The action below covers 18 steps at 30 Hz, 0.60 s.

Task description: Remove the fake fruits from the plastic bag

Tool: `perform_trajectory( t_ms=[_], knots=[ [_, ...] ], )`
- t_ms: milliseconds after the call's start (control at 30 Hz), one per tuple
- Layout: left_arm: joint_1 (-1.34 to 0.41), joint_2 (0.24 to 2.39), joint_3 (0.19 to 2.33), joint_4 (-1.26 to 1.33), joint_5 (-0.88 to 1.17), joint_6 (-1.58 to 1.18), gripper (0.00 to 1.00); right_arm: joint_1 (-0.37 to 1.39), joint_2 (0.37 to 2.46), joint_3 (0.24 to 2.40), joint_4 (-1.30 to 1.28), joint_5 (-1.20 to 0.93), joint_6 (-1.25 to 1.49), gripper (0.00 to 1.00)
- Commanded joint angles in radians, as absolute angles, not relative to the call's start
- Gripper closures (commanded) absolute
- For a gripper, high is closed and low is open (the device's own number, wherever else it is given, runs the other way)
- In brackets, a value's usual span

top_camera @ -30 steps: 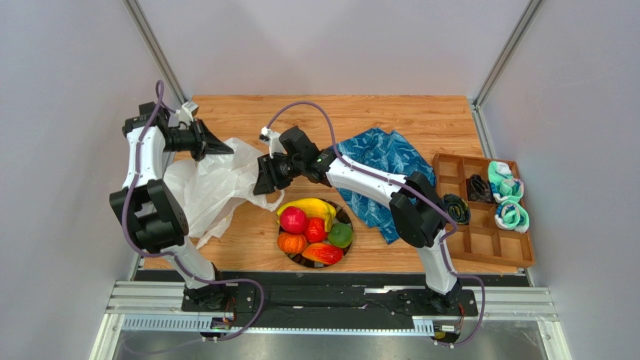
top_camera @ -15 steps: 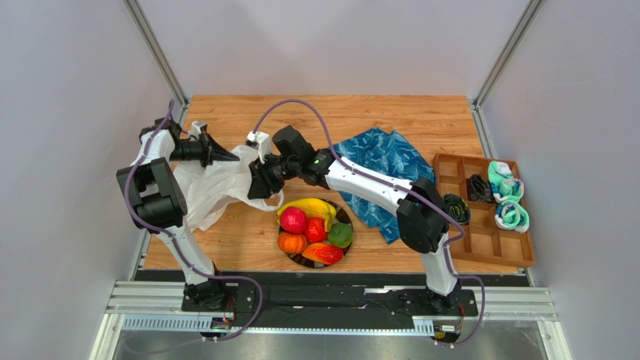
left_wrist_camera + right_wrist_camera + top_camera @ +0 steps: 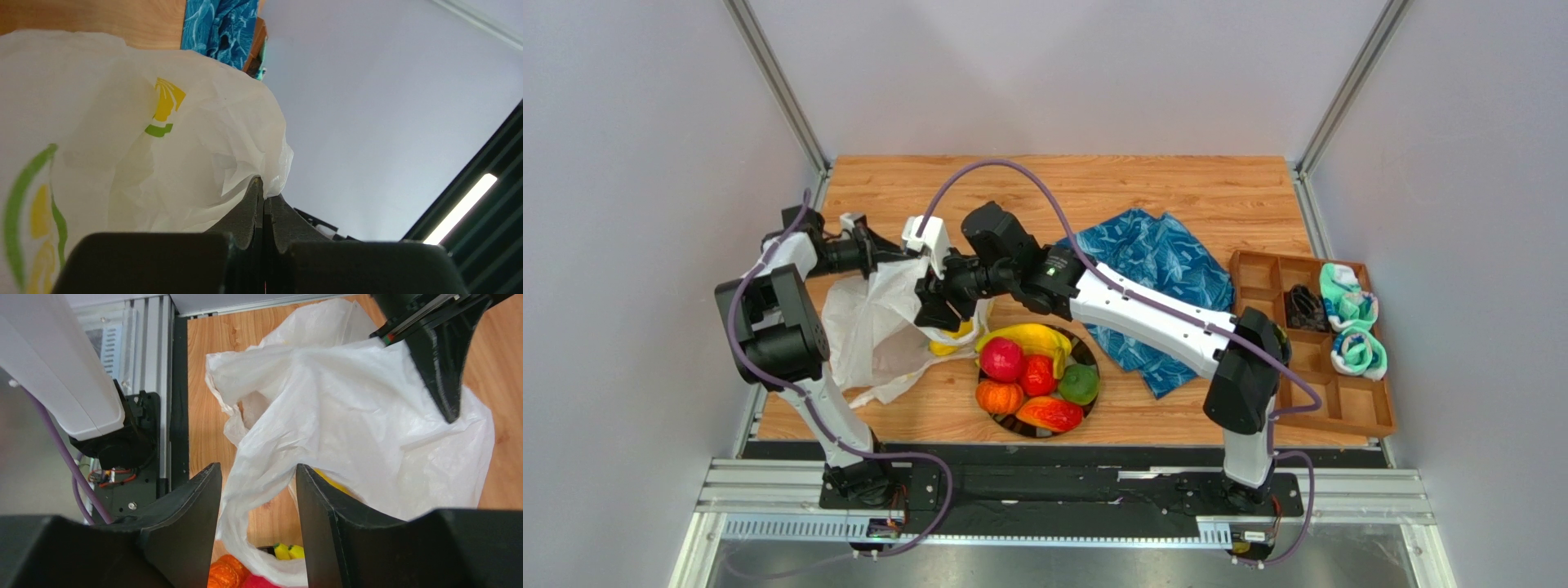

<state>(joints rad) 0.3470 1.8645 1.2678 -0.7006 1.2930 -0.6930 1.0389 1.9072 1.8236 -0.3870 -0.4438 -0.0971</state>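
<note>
The plastic bag (image 3: pixel 867 325) lies crumpled at the table's left, with a yellow shape (image 3: pixel 949 339) showing at its right edge. My left gripper (image 3: pixel 895 254) is shut on the bag's upper edge; in the left wrist view the film (image 3: pixel 153 153) is pinched at the tips (image 3: pixel 264 191). My right gripper (image 3: pixel 938 316) stands open at the bag's right side. In the right wrist view a bag handle loop (image 3: pixel 258 496) hangs between the spread jaws (image 3: pixel 256 474), unpinched. The fake fruits rest on a black-rimmed plate (image 3: pixel 1093 355): banana bunch (image 3: pixel 1032 337), red round (image 3: pixel 1001 360), orange (image 3: pixel 999 397), green (image 3: pixel 1079 385), mango shape (image 3: pixel 1051 414).
A blue patterned cloth (image 3: pixel 1149 263) lies right of centre, under the right arm. A wooden compartment tray (image 3: pixel 1314 392) with rolled fabric pieces stands at the right edge. Grey walls enclose the table on three sides.
My left gripper swung right and shut on the bag's upper edge, lowering it. My right gripper moved left and up to the bag's handle. A yellow shape now shows at the bag's edge.
</note>
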Motion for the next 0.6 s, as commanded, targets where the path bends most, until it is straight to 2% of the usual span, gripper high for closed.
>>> perform_trajectory(
  t_ms=[0, 33, 100, 300, 367, 400, 433, 567],
  knots=[
    [0.353, 1.802, 1.402, -0.785, 1.243, -0.595, 1.0, 1.12, 1.815, 1.769, -0.394, -0.214, -0.319, 0.46],
    [0.357, 1.799, 1.407, -0.819, 1.23, -0.563, 1.0, 1.133, 1.825, 1.77, -0.379, -0.019, -0.362, 0.43],
    [0.364, 1.796, 1.405, -0.848, 1.194, -0.535, 1.0, 1.124, 1.867, 1.815, -0.394, 0.093, -0.347, 0.41],
    [0.446, 1.781, 1.399, -0.954, 1.075, -0.439, 1.0, 1.066, 1.829, 1.824, -0.318, 0.166, -0.304, 0.27],
    [0.457, 1.779, 1.397, -0.971, 1.062, -0.437, 1.0, 1.054, 1.809, 1.851, -0.36, -0.022, -0.293, 0.29],
    [0.465, 1.778, 1.394, -0.971, 1.063, -0.448, 1.0, 1.054, 1.807, 1.867, -0.391, -0.111, -0.288, 0.33],
    [0.466, 1.773, 1.39, -0.966, 1.065, -0.452, 1.0, 1.06, 1.807, 1.865, -0.461, -0.281, -0.288, 0.36],
    [0.466, 1.75, 1.355, -0.947, 1.071, -0.485, 1.0, 1.112, 1.838, 1.806, -0.566, -0.458, -0.265, 0.54]
  ],
)
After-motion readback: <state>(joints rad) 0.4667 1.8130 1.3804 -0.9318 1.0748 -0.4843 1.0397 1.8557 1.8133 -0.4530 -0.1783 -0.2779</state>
